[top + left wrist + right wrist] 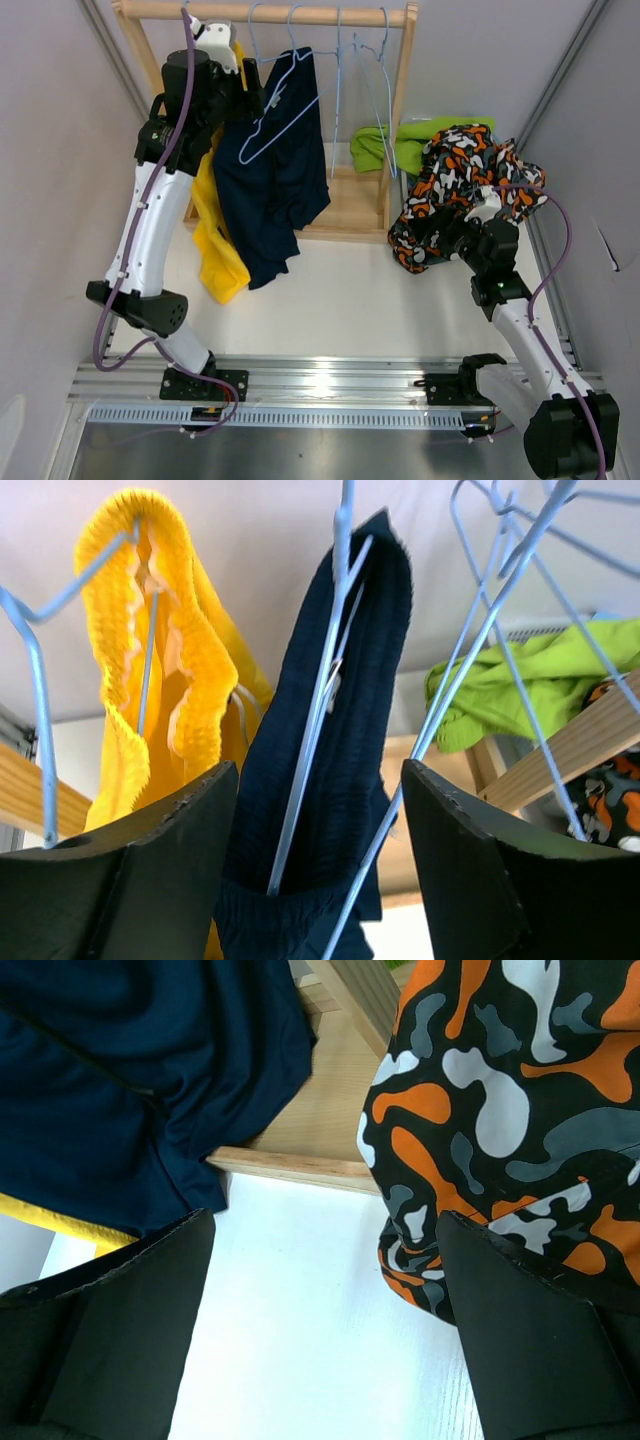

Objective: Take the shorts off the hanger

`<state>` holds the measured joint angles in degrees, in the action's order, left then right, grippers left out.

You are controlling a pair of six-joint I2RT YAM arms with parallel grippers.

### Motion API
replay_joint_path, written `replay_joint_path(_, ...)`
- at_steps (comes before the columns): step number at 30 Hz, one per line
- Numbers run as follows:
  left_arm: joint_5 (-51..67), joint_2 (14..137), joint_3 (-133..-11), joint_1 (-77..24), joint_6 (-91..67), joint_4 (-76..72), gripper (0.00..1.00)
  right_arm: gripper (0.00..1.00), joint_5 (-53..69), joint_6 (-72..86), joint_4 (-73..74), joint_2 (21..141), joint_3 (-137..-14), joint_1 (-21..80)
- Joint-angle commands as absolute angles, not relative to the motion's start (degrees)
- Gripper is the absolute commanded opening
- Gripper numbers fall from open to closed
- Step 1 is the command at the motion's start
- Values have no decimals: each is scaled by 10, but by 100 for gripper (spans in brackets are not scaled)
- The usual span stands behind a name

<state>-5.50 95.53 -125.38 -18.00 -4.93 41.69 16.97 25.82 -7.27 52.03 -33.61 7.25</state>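
Navy shorts (272, 180) hang on a light blue hanger (283, 105) from the wooden rail (300, 13). Yellow shorts (215, 240) hang to their left. My left gripper (252, 90) is raised by the rail. In the left wrist view it (320, 820) is open, with the navy shorts (350, 680) and hanger wire (310, 740) between its fingers. The patterned shorts (460, 185) lie heaped at the right, behind my right gripper (438, 238). That gripper (325, 1230) is open and empty, with the patterned shorts (500, 1110) beside its right finger. Lime green shorts (400, 145) lie behind. Light blue shorts are out of view.
The wooden rack has a base board (355, 205) and a right post (400, 110). Several empty wire hangers (365, 60) hang on the rail to the right of the navy shorts. Grey walls stand on both sides. A metal rail (330, 380) runs along the near edge.
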Motion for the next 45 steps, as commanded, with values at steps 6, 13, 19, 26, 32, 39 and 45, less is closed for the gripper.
replay_joint_path(6, -26, 985, -1311, -172, -41, 399, 61, 100, 172, 251, -90, 518, -344, 75)
replay_joint_path(13, -25, 991, -1282, -172, -43, 393, 53, 100, 178, 256, -73, 482, -374, 75)
replay_joint_path(19, -22, 997, -1271, -172, -44, 387, 44, 99, 175, 248, -43, 461, -407, 75)
replay_joint_path(26, -17, 1001, -1282, -172, -48, 390, 0, 100, 175, 250, -37, 448, -408, 75)
replay_joint_path(32, -19, 1004, -1334, -172, -43, 419, 0, 100, 178, 253, -36, 441, -411, 75)
replay_joint_path(39, -7, 971, -1437, -172, -45, 452, 0, 100, 180, 259, -40, 434, -419, 75)
replay_joint_path(45, -4, 908, -1429, -172, -45, 480, 0, 100, 173, 244, -26, 433, -446, 75)
